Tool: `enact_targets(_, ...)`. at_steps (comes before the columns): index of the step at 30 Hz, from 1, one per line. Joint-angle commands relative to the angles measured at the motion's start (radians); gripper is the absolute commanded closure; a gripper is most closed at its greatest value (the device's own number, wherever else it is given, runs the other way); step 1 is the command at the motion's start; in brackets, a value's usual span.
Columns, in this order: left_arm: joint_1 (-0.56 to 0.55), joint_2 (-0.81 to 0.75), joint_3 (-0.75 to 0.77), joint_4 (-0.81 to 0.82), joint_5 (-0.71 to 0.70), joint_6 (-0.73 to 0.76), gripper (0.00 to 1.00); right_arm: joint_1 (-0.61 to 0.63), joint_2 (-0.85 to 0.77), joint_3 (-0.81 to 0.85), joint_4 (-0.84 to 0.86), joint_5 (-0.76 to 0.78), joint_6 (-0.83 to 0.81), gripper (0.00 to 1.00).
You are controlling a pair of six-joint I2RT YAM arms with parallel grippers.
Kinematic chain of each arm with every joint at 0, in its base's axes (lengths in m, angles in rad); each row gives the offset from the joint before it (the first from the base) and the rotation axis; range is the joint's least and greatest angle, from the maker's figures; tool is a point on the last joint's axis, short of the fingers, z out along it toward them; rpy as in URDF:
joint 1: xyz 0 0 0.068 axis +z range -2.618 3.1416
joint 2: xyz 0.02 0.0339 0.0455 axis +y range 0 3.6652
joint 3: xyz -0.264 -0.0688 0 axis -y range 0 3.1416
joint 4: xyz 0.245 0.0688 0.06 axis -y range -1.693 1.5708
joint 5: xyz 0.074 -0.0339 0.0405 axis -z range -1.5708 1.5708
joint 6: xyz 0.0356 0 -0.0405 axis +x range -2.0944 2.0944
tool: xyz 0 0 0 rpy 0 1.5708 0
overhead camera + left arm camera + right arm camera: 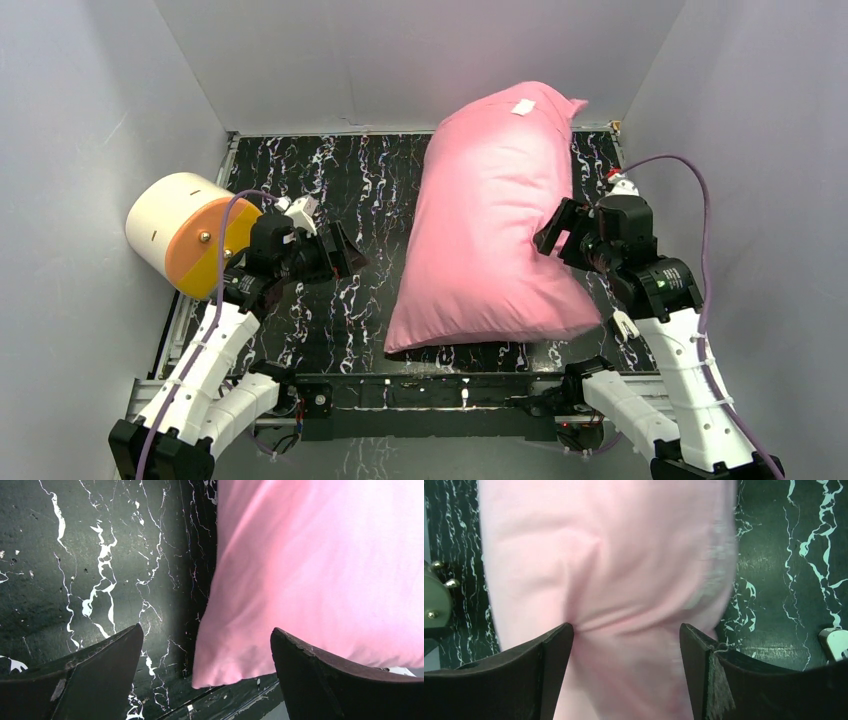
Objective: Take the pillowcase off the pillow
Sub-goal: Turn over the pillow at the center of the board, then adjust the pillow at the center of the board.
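Stripping has not started: the pillowcase (495,215) wraps the pillow wholly (no white shows), and its puckered edge lies just ahead of the right end effector (556,235), whose jaws are spread and hold nothing. The left end effector (345,255), likewise spread, hangs apart from the fabric. The next move likely calls for a firm pinch on loose fabric.

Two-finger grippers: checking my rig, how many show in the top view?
2: the left gripper between the cream-and-orange cylinder and the pink fabric pillowcase; the right gripper at the pillowcase's right edge.
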Motion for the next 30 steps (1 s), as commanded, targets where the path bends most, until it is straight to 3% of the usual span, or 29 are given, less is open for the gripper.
enact_targets(1,-0.004,-0.022,0.021,-0.027,-0.002,0.012,0.02,0.004,-0.017,-0.042,-0.03,-0.065,-0.002,0.14)
enact_targets(9,-0.004,-0.025,0.025,-0.05,-0.009,0.021,0.02,0.004,-0.031,-0.299,0.01,-0.339,0.085,0.16)
enact_targets(11,-0.004,-0.023,0.034,-0.057,-0.008,0.023,0.02,0.005,-0.066,-0.389,0.112,-0.446,0.13,0.23)
enact_targets(13,-0.004,-0.019,0.041,-0.061,-0.007,0.028,0.02,0.006,-0.081,-0.466,0.238,-0.565,0.187,0.42)
enact_targets(14,-0.004,-0.016,0.046,-0.064,-0.007,0.029,0.02,0.015,-0.077,-0.489,0.311,-0.617,0.219,0.46)
enact_targets(17,-0.004,-0.002,0.062,-0.077,-0.018,0.029,0.02,0.137,-0.036,-0.504,0.582,-0.69,0.324,0.39)
enact_targets(20,-0.004,0.005,0.072,-0.085,-0.051,0.011,0.02,0.368,0.098,-0.349,0.651,-0.584,0.241,0.28)
enact_targets(23,-0.004,0.003,0.08,-0.101,-0.081,-0.007,0.02,0.523,0.296,-0.07,0.433,-0.454,0.039,0.26)
enact_targets(26,-0.004,-0.02,0.09,-0.131,-0.129,-0.02,0.02,0.571,0.396,0.147,0.2,-0.103,-0.066,0.2)
enact_targets(30,-0.004,-0.063,0.092,-0.181,-0.179,-0.013,0.02,0.57,0.402,0.244,0.122,0.28,-0.162,0.13)
